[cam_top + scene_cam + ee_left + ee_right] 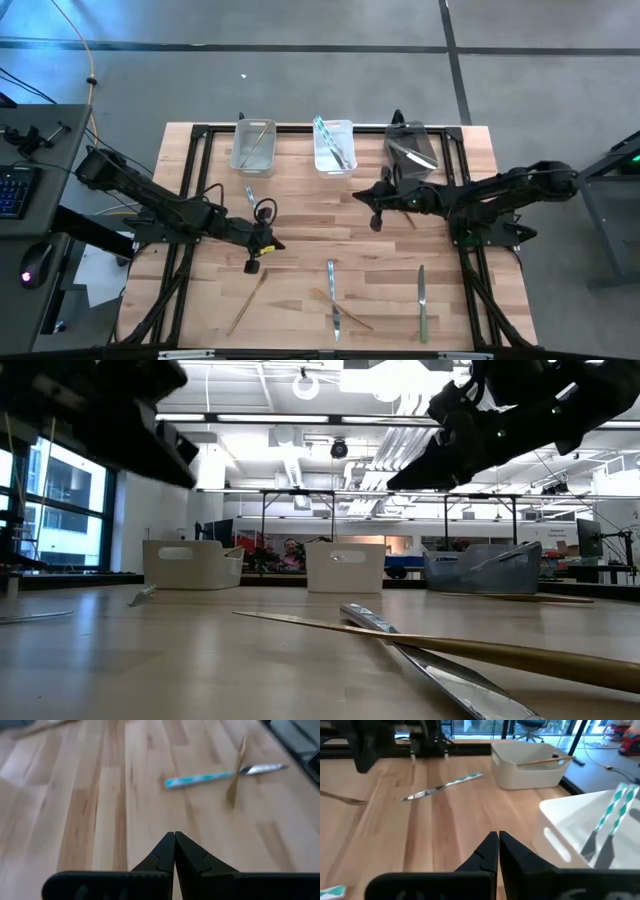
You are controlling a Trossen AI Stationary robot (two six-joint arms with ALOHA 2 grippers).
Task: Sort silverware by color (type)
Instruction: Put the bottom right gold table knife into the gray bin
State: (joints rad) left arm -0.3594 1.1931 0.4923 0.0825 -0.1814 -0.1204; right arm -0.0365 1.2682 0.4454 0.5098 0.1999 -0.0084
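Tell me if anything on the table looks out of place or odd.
Only one thing stands out: near the front edge, a gold fork lies crossed over a teal-handled knife, so the two overlap. The other loose pieces lie singly. Both the left gripper and the right gripper hold nothing.

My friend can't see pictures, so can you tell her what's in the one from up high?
Two dark robot arms reach over a wooden table, the left gripper and right gripper both holding nothing. Three bins along the far edge each hold cutlery, and several loose pieces, among them a gold piece and a knife, lie near the front.
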